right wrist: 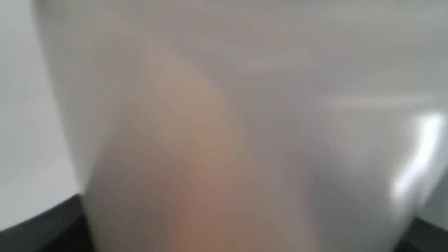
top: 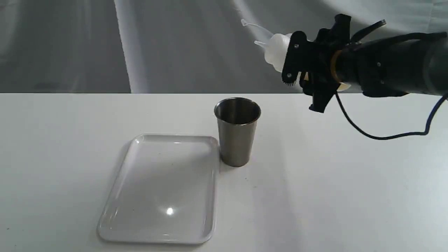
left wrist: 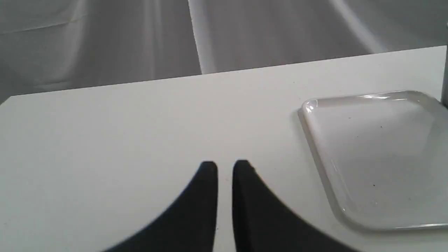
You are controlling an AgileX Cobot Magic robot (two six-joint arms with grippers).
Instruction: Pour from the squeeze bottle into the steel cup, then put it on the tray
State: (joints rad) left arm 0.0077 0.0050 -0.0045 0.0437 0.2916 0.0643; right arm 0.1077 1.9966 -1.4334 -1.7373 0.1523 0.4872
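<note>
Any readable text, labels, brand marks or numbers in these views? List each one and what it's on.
None readable in any view.
squeeze bottle: no label shows; the right wrist view of it is only blur.
steel cup: plain metal, no mark.
tray: plain white, no mark.

We see the whitish squeeze bottle tilted in mid-air, nozzle pointing up-left, above and right of the upright steel cup, which stands just beside the flat white tray.
</note>
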